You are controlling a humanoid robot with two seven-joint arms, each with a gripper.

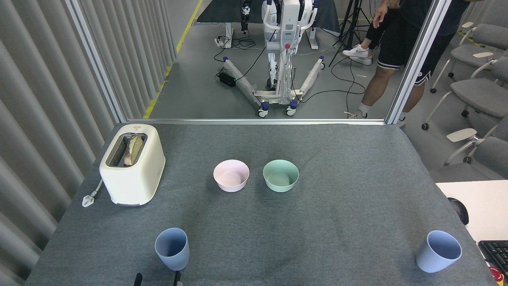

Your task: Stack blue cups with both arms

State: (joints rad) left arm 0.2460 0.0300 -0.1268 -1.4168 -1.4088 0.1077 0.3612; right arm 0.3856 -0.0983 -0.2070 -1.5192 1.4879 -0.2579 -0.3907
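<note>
Two pale blue cups stand upright on the grey table [337,167]. The left blue cup [172,248] is near the front edge, the right blue cup [438,251] near the front right corner. Only two black fingertips [137,279] of my left gripper [157,280] poke in at the bottom edge, just below the left cup. They stand apart, wider than the cup's base, with nothing between them and not touching the cup. My right gripper is out of view.
A cream toaster [133,163] with bread in it sits at the left, its plug on the cloth. A pink bowl [231,175] and a mint-green bowl [280,175] stand mid-table. A keyboard [494,252] lies off the right edge. A person [391,51] walks behind the frame post.
</note>
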